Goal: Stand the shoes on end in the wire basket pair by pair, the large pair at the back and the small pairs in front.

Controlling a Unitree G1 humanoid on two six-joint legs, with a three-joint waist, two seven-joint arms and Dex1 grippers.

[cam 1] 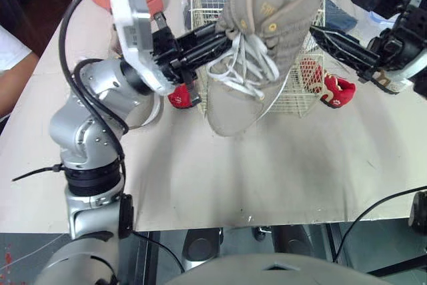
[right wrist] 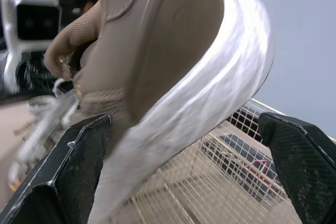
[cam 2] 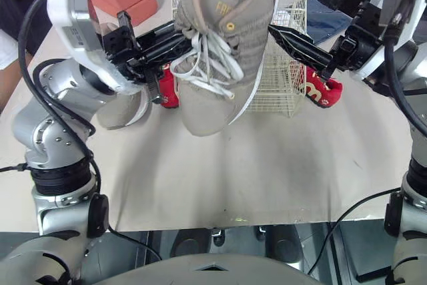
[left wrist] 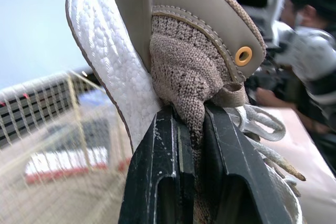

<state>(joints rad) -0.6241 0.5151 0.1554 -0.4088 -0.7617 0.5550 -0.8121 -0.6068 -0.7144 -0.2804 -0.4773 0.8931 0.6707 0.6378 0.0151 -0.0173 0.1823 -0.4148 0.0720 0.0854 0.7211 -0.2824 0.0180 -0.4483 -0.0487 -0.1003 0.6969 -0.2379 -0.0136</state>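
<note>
One large tan shoe (cam 1: 267,38) hung toe-down in the air just in front of the wire basket (cam 1: 301,101), since you had the left gripper (cam 1: 225,37) pinching its knit upper by the laces. Your right gripper (cam 1: 327,6) stood spread wide beside the heel, probably to steady it for the back.

Left pincer (cam 1: 223,39) clamped on shoe (cam 1: 267,5); right pincer (cam 1: 327,6) spread wide.

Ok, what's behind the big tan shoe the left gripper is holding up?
The wire basket stands behind the tan shoe. Its mesh shows on both sides, but the shoe covers its middle.
</note>
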